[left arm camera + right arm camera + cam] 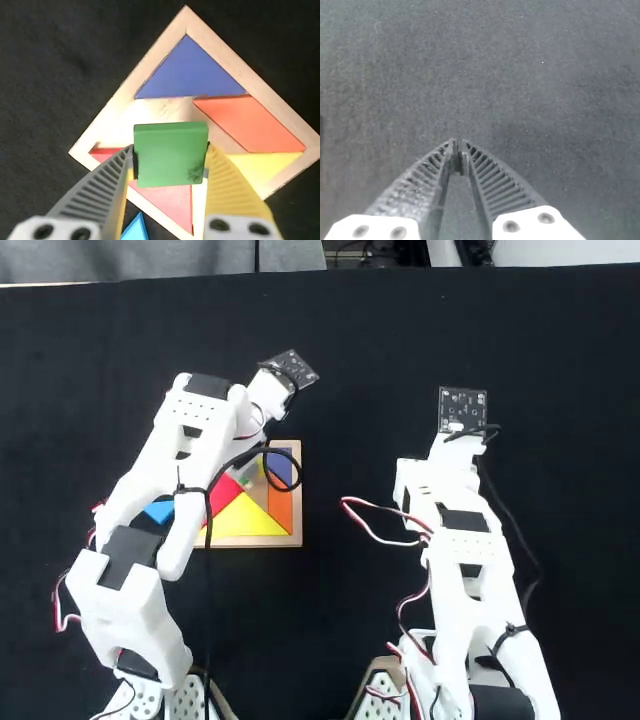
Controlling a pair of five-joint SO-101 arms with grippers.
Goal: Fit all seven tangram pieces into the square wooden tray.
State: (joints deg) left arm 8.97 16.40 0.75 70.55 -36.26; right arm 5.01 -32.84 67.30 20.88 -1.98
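The square wooden tray (280, 107) (297, 495) lies on the black table under the left arm. In it sit a blue triangle (189, 70), an orange parallelogram (247, 122), a yellow triangle (262, 165) and a red triangle (170, 200). My left gripper (170, 160) is shut on a green square (170, 154), held above the bare wooden gap in the tray's middle. A light blue piece (135, 229) peeks out below the gripper, and it lies by the tray's left side (160, 510) in the high view. My right gripper (458, 156) is shut with nothing in it, above bare black table.
The left arm (170, 510) covers much of the tray from above. The right arm (465, 550) stands apart at the right over bare black cloth. The table's far edge runs along the top of the high view.
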